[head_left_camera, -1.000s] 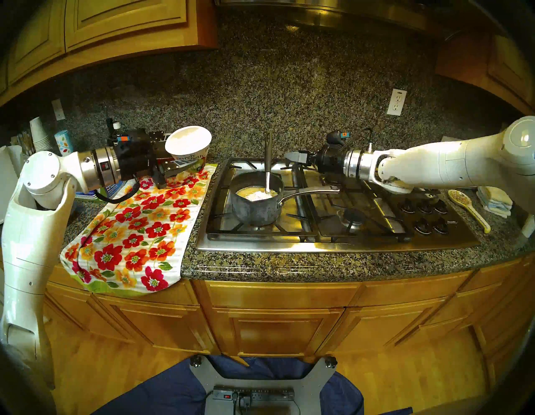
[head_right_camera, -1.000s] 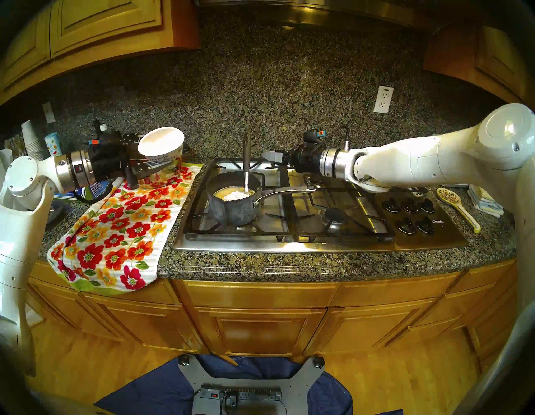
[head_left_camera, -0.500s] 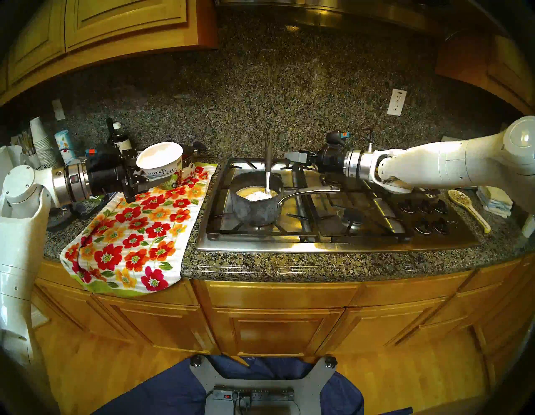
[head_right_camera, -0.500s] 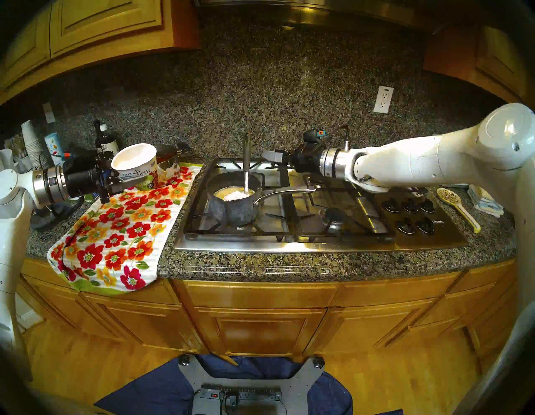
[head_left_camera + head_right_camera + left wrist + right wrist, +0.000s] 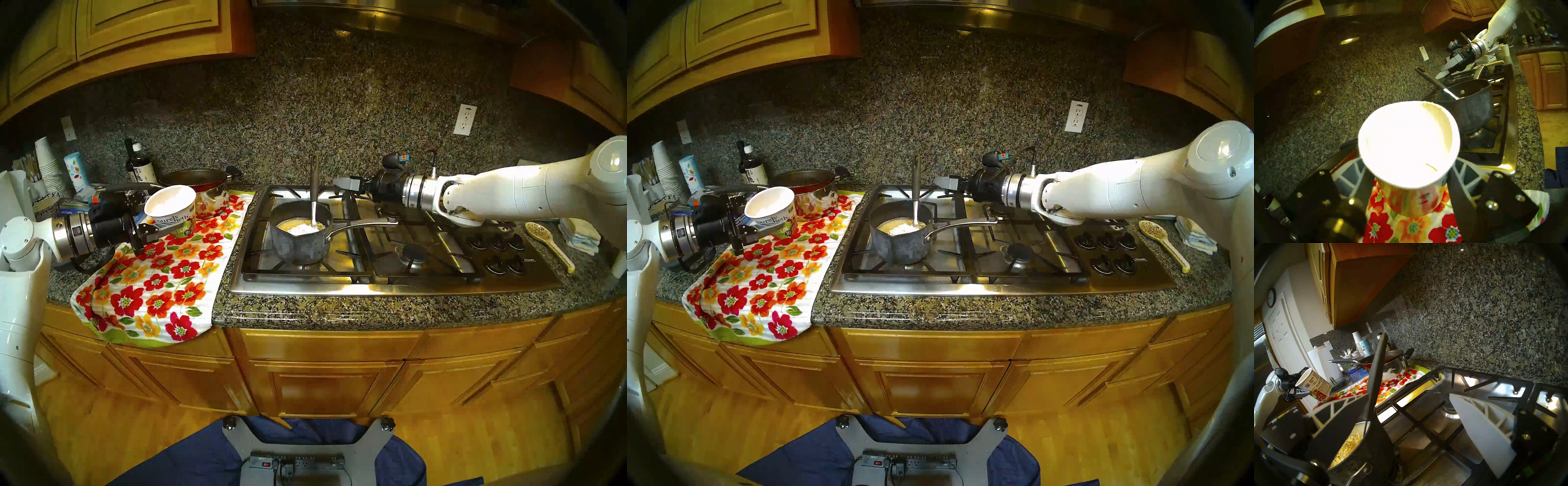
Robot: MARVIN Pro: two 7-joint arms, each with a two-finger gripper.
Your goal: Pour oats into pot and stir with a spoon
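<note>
Now the left gripper (image 5: 154, 228), fingers clamped on the white paper oat cup with the green PROTEIN band (image 5: 173, 214), has carried it leftward and lower than a second ago, away from the small dark grey mottled saucepan (image 5: 300, 237) and over the red-and-orange floral dish towel (image 5: 159, 271) on the counter (image 5: 373, 309); the cup is tilted, mouth toward the head camera, and its inside looks bare white in the left wrist view, though glare washes out the detail. Likely meaning: the pour is done and the cup is being put down. Tan oat flakes (image 5: 1349, 446) lie in the saucepan on the front left burner of the steel gas cooktop (image 5: 390, 285). Long dark-handled spoon with the pale bowl (image 5: 314, 190) stands in the saucepan, leaning on the far rim, held by nothing. Right gripper (image 5: 341, 184) hasn't moved: fingers spread wide, empty, just right of the spoon handle's top, not touching. With the left arm lower, the shiny steel pot with the red pan (image 5: 200, 185) and the dark bottle (image 5: 137, 163) behind it are now uncovered. Stirring not yet begun.
</note>
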